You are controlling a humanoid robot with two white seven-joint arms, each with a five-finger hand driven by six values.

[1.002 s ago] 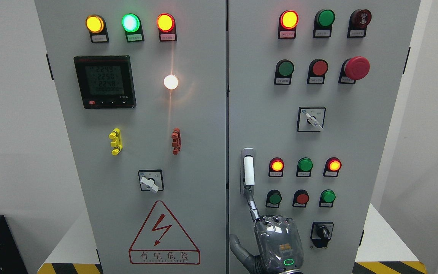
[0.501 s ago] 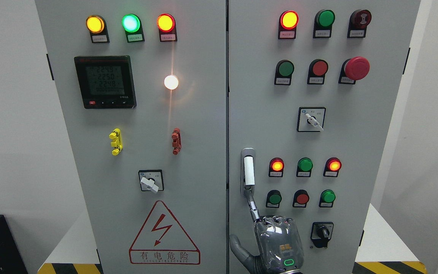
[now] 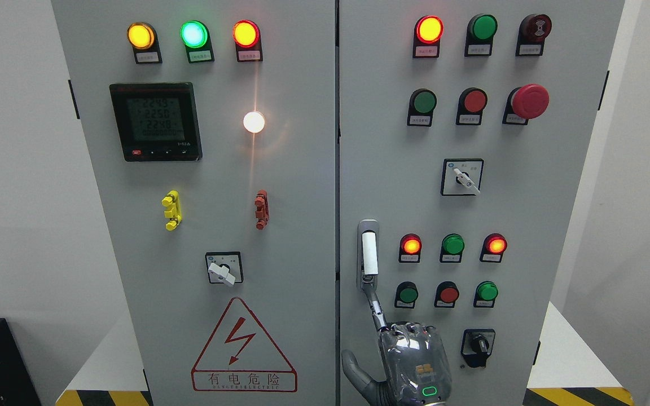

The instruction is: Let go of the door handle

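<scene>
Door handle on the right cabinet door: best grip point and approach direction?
Grip the white bar of the door handle around its middle, coming straight at the door front, fingers wrapping from the right. It stands upright in a narrow recessed plate near the door's left edge, and the indicator lights sit close on its right. The right hand is below, one extended finger reaching its lower end.

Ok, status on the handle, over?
Right hand below door handle, index fingertip at its lower end, other fingers curled, no grasp. Left hand not in view. Nothing in the way.
</scene>
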